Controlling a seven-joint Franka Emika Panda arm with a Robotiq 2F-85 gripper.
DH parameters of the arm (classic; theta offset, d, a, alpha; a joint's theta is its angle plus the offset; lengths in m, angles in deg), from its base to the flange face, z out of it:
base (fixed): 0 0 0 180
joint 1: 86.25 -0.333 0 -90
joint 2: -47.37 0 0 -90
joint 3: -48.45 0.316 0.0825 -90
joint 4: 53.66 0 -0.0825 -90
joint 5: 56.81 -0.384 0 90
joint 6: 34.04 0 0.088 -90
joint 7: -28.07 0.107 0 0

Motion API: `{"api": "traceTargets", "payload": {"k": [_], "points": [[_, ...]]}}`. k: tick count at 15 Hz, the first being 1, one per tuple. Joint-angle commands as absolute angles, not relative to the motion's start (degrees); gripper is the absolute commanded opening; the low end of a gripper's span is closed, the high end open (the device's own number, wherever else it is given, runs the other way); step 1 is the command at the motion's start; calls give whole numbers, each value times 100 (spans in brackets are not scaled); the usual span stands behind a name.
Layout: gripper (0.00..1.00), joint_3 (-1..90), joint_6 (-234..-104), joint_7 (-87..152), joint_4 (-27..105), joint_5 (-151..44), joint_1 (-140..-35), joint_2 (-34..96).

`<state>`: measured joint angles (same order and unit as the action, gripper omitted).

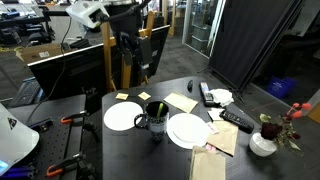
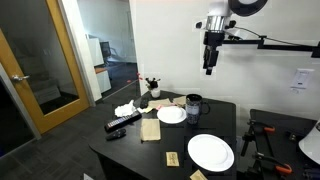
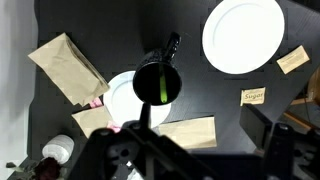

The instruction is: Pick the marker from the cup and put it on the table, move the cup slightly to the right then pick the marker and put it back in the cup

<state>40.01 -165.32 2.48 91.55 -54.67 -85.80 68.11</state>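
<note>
The dark mug (image 1: 153, 122) stands on the dark table (image 1: 130, 155) between two white plates, and it shows in both exterior views (image 2: 194, 106). The yellow-green marker (image 1: 157, 109) stands inside it. In the wrist view I look straight down into the mug (image 3: 150, 70), its handle pointing up-right, with the marker (image 3: 160, 88) in it. My gripper (image 1: 130, 52) hangs high above the table (image 2: 210, 66), well clear of the mug. In the wrist view its fingers (image 3: 190, 150) are apart and hold nothing.
White plates (image 1: 122, 116) (image 1: 187, 130) flank the mug. Brown napkins (image 3: 62, 62) (image 3: 185, 130), and sugar packets lie around. A remote (image 1: 236, 120) and a white vase with red flowers (image 1: 263, 143) stand farther off.
</note>
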Motion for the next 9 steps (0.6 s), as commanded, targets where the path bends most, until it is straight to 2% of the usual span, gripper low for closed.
{"api": "traceTargets", "payload": {"k": [1,2,3,7,9], "points": [[60,4022,-16781,230,9247,-5380,-8567,6660],[53,4024,-16853,227,9267,-5386,-8570,6601],[49,4032,-16922,248,9277,-5373,-8562,6543],[55,4070,-17318,311,9299,-5324,-8543,6225],[55,4091,-17499,327,9272,-5304,-8538,6029]]}}
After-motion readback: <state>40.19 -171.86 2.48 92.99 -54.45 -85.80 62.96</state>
